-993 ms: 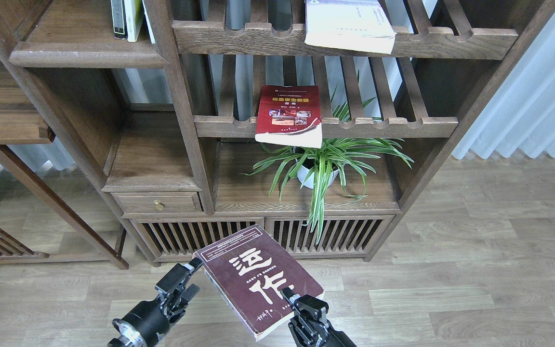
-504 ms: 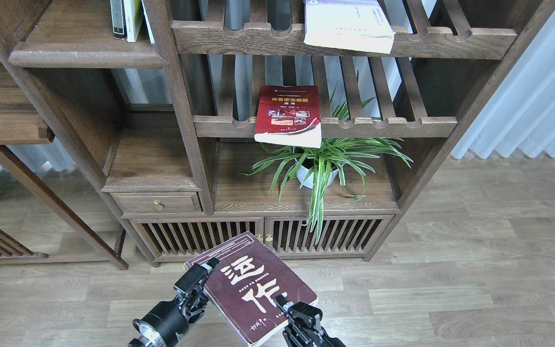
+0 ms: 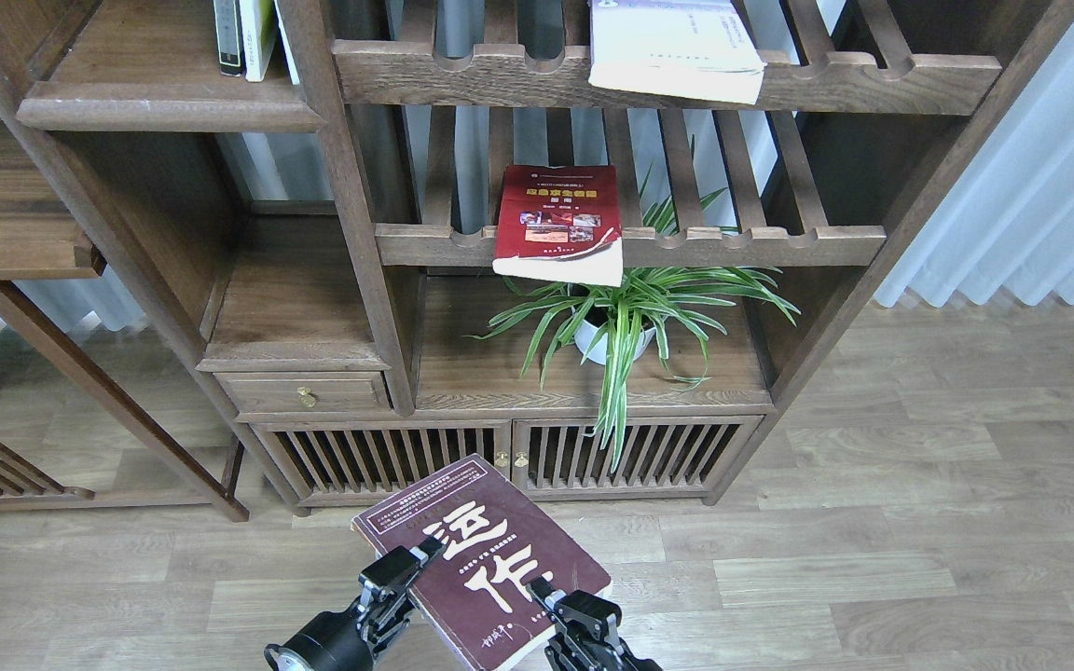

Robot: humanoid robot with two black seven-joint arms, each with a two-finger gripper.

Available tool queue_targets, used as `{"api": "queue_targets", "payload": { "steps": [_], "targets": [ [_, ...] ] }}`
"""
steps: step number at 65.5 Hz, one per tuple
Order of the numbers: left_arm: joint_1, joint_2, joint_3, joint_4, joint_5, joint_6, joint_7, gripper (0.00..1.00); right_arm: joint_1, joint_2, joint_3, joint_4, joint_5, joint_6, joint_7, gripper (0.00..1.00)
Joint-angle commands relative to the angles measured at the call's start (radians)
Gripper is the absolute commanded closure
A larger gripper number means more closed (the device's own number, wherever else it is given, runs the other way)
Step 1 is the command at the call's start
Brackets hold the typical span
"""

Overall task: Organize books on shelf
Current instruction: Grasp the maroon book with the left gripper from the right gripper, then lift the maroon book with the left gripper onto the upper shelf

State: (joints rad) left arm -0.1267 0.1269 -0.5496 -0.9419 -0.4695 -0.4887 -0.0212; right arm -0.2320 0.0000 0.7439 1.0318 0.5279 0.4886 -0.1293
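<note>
The dark maroon book [image 3: 481,559] with big white characters is held tilted, low in front of the cabinet. My right gripper [image 3: 546,601] is shut on its lower right edge. My left gripper [image 3: 411,568] is at the book's left edge, with one finger [image 3: 427,550] lying on the cover and the other hidden beneath. The red book [image 3: 557,222] lies on the middle slatted rack and overhangs its front rail. The pale book [image 3: 672,47] lies on the upper slatted rack. The solid dark-brown shelf [image 3: 169,104] is at the upper left.
Upright books [image 3: 243,37] stand at the right end of the solid shelf. A potted spider plant [image 3: 616,321] stands on the board below the red book. A drawer [image 3: 304,393] and slatted cabinet doors [image 3: 500,455] are behind the held book. A curtain [image 3: 1012,186] hangs at the right.
The maroon book has moved down and to the left with my right gripper. My left gripper, first open and beside the book, has come right onto its left edge.
</note>
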Motion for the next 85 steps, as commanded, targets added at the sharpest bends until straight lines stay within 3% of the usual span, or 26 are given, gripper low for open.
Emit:
{"api": "queue_targets", "payload": {
  "steps": [1, 7, 22, 35, 37, 40, 43, 44, 45, 54, 68, 85],
  "targets": [
    [-0.005, 0.003, 0.000, 0.000, 0.005, 0.000, -0.032, 0.55, -0.001, 0.000, 0.000, -0.001, 0.000, 0.000, 0.000, 0.86],
    [-0.005, 0.005, 0.002, 0.000, 0.011, 0.000, -0.029, 0.61, -0.001, 0.000, 0.000, -0.003, 0.000, 0.000, 0.000, 0.87],
    [-0.005, 0.005, 0.005, -0.001, 0.028, 0.000, -0.025, 0.91, 0.000, 0.000, 0.000, -0.003, -0.002, 0.000, 0.000, 0.86],
    [-0.005, 0.007, 0.011, -0.003, 0.034, 0.000, -0.020, 0.93, 0.000, 0.000, 0.000, -0.004, 0.000, 0.000, 0.000, 0.86],
    [-0.005, 0.008, 0.011, -0.005, 0.034, 0.000, -0.019, 0.93, -0.001, 0.000, 0.000, -0.004, -0.002, 0.000, 0.000, 0.79],
    [-0.005, 0.011, 0.011, -0.008, 0.034, 0.000, -0.016, 0.94, 0.005, 0.000, 0.000, -0.007, -0.009, 0.000, 0.002, 0.57],
    [-0.004, 0.019, 0.011, -0.009, 0.034, 0.000, -0.011, 0.94, 0.013, 0.000, 0.000, -0.016, -0.025, 0.000, 0.002, 0.25],
    [-0.004, 0.022, 0.011, -0.011, 0.034, 0.000, -0.008, 0.94, 0.016, 0.000, 0.000, -0.021, -0.035, 0.000, 0.000, 0.04],
    [-0.004, 0.023, 0.011, -0.011, 0.034, 0.000, -0.006, 0.94, 0.017, 0.000, 0.000, -0.022, -0.043, 0.000, 0.002, 0.00],
    [-0.004, 0.072, -0.009, -0.021, 0.034, 0.000, 0.000, 0.94, 0.023, 0.000, 0.017, -0.044, -0.068, 0.000, 0.016, 0.00],
    [-0.001, 0.258, -0.090, -0.115, 0.035, 0.000, 0.015, 0.94, 0.059, 0.000, 0.020, -0.105, -0.068, 0.000, 0.025, 0.00],
    [0.004, 0.468, -0.349, -0.293, 0.034, 0.000, 0.021, 0.94, 0.077, 0.000, 0.020, -0.136, -0.069, 0.000, 0.025, 0.00]
  ]
}}
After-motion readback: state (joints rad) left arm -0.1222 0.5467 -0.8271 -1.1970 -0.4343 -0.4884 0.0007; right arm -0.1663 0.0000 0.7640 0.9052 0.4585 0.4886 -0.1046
